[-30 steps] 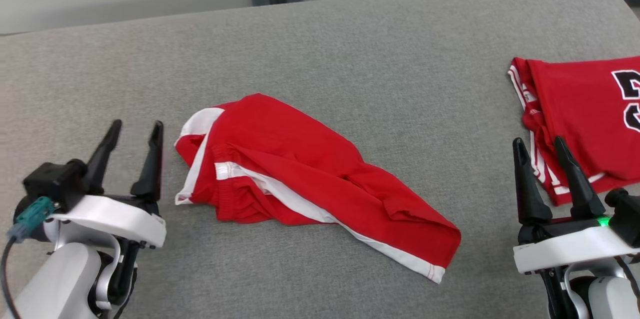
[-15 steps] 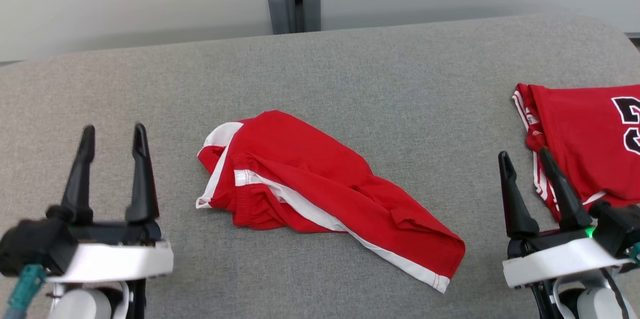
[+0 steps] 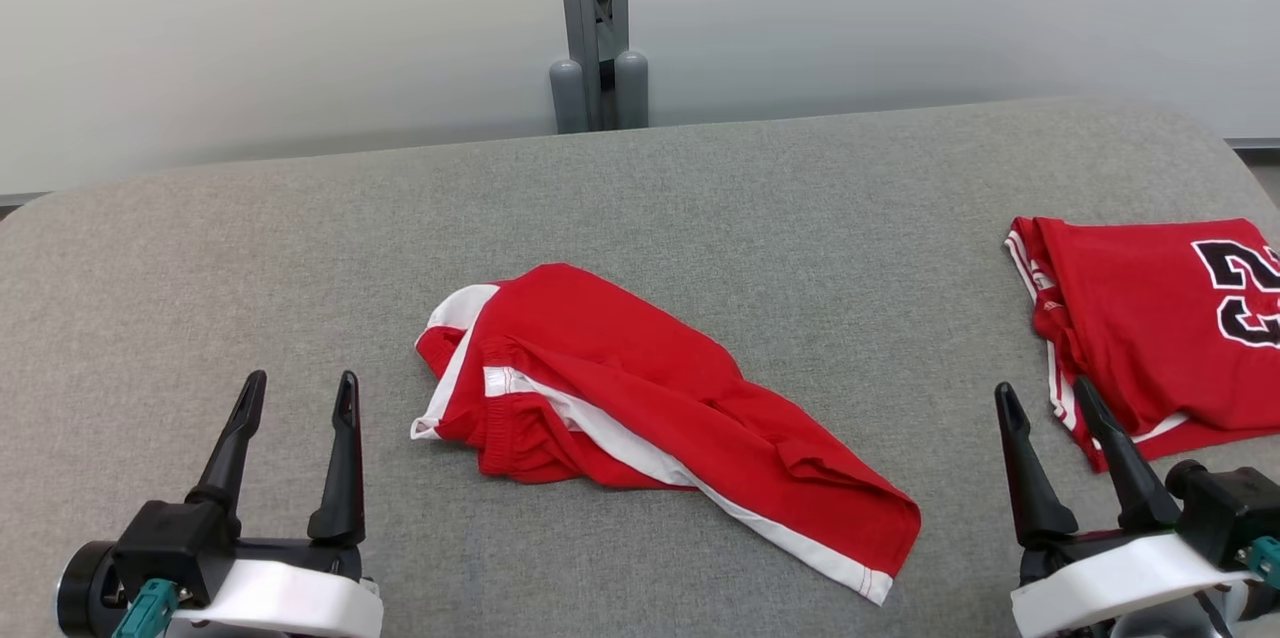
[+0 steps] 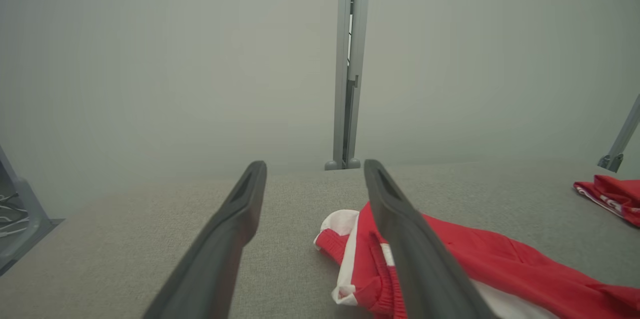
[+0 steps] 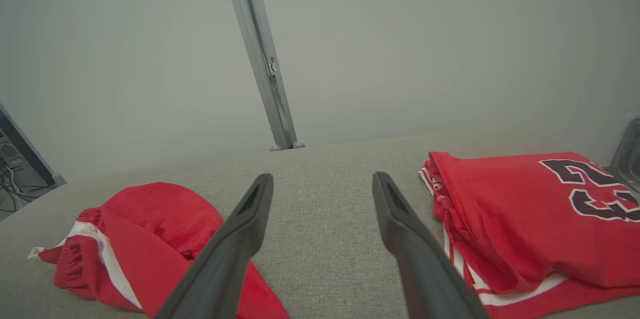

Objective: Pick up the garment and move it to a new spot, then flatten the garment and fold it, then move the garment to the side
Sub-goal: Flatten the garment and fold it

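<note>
First step, the pick-up, not begun. Red garment [image 3: 640,398] crumpled at middle of bench [image 3: 250,248], apart from folded jersey [image 3: 1150,318] at right. Released and empty at near corners: left end effector [image 3: 303,380], right end effector [image 3: 1043,388]. Next, probably: reach inward, pinch a raised fold.

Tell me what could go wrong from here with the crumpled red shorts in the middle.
1. The shorts lie bunched with layers overlapping, so a pinch may catch only one layer and lift them twisted.
2. The right gripper, open, sits close beside the folded jersey; swinging toward the shorts could snag its edge and spoil that fold.
3. Both garments are red with white trim, so the wrong one might get grabbed.
</note>
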Robot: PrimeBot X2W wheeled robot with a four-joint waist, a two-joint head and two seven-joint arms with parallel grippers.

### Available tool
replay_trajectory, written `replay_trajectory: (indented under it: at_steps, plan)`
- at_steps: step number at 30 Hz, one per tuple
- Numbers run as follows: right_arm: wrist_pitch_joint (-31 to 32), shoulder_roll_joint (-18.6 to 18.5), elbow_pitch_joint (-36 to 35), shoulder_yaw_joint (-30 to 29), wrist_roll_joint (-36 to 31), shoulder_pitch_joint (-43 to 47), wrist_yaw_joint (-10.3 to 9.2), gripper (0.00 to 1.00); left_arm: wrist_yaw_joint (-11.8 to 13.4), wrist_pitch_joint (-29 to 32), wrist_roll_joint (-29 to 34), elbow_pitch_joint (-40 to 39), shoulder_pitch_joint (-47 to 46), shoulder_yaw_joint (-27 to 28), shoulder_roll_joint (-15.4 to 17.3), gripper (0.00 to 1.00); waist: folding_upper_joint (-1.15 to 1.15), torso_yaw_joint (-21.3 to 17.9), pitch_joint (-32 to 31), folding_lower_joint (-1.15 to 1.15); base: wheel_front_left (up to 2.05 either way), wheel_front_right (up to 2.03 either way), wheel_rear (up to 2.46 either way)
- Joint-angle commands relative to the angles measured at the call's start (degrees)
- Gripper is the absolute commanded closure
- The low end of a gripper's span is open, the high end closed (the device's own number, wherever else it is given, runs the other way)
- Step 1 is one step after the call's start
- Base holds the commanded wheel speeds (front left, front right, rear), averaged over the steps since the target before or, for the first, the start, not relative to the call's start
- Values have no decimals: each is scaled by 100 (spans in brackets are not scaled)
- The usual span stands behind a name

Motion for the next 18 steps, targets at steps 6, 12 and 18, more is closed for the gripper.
replay_trajectory:
  at_steps: [6, 12, 18]
  plan:
    - [99, -35, -116, 7, -18, 93, 11, 0, 28, 154, -31, -9, -30, -32, 40, 0, 0, -30, -41, 0, 0, 0, 0]
    - [82, -34, -155, 11, 28, 91, 11, 0, 54, 211, -81, -41, -16, -38, 63, 0, 0, -49, -13, 0, 0, 0, 0]
    - [70, -34, -169, 5, 35, 65, 11, 0, -14, 300, -102, -58, -146, -108, 81, 0, 0, -52, 13, 0, 0, 0, 0]
